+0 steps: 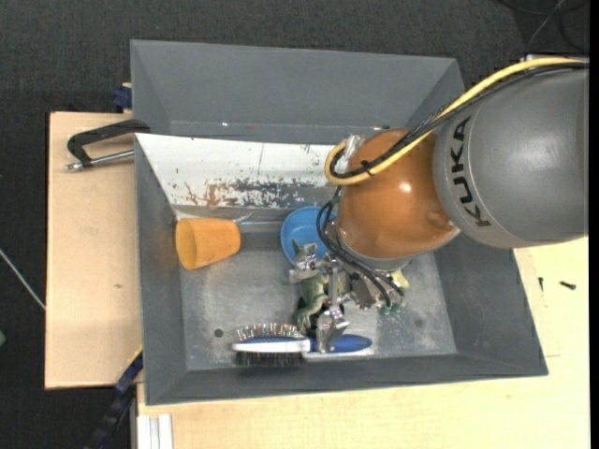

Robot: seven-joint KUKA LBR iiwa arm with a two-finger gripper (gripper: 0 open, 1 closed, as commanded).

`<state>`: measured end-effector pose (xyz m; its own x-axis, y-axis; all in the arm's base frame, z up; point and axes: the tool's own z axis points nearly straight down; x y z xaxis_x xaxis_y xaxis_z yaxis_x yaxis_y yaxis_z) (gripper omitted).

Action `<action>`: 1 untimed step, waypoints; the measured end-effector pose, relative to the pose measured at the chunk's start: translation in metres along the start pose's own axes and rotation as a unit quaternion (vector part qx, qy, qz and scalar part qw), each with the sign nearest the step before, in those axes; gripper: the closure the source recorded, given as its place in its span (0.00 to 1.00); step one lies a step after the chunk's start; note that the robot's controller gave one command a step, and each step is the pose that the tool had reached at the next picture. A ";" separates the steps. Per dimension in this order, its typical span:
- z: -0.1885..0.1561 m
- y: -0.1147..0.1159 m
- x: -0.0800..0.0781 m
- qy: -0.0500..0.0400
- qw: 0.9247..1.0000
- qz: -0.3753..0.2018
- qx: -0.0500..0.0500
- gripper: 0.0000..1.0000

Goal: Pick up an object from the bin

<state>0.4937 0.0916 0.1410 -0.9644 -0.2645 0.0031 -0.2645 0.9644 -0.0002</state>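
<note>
My gripper point(323, 309) hangs low in the bin's front middle, under the orange wrist cover. Right below it lies a hairbrush point(271, 342) with dark bristles and a blue and white handle, stretched along the bin's front wall. The gripper's tip is over the handle end of the brush, and whether it touches the brush is unclear. A blue round cup point(299, 232) sits just behind the gripper, partly hidden by the wrist cover.
An orange cup point(208, 241) lies on its side at the bin's left, well apart from the gripper. The arm and its cover hide the bin's right middle. Bare floor shows between the orange cup and the brush.
</note>
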 end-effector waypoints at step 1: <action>0.049 -0.080 0.003 -0.006 0.997 -0.076 -0.001 0.00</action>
<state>0.5115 0.0133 0.0919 -0.9129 -0.4080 -0.0085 -0.4080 0.9130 0.0011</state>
